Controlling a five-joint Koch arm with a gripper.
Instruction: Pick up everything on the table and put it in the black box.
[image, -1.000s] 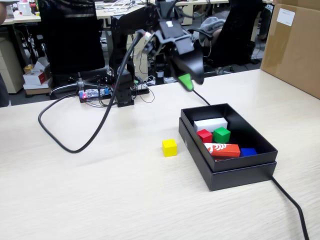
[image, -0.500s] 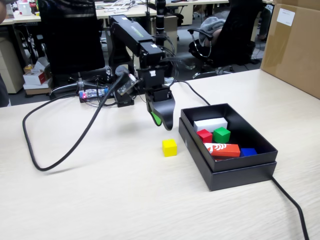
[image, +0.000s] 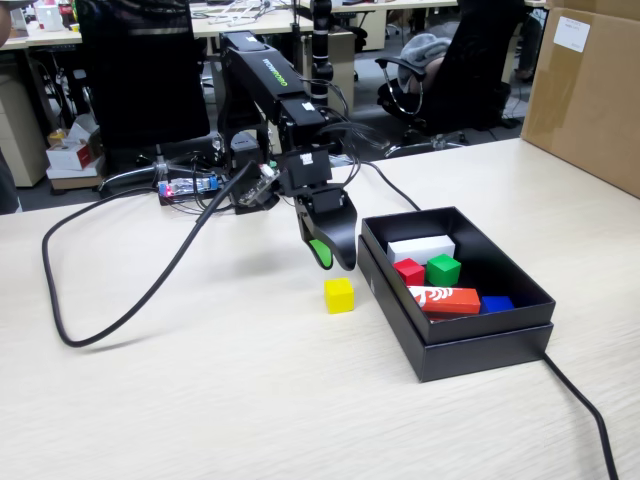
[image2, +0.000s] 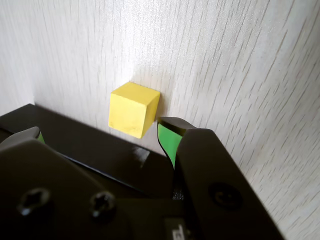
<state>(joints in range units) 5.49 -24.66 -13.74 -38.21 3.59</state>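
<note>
On the pale wood table (image: 200, 400) a yellow cube (image: 339, 295) sits just left of the black box (image: 480, 350). The red cube (image: 408, 271) and the green cube (image: 443, 269) lie inside the box. My gripper (image: 330, 256) hangs just above and behind the yellow cube, apart from it. In the wrist view the gripper (image2: 102, 134) is open, its green pads (image2: 167, 141) wide apart with nothing between them. The yellow cube (image2: 131, 109) lies just beyond the tips, nearer the right jaw. The box's black wall (image2: 75, 142) fills the gap below.
The box also holds a white block (image: 420, 248), a long red-orange block (image: 445, 299) and a blue piece (image: 496, 303). A thick black cable (image: 100, 310) loops over the table's left; another cable (image: 585, 410) runs off front right. A brown carton (image: 590, 90) stands back right.
The gripper has swung from above the box's far corner to the left and come down, ending low over the yellow cube. The cable loop has shifted left.
</note>
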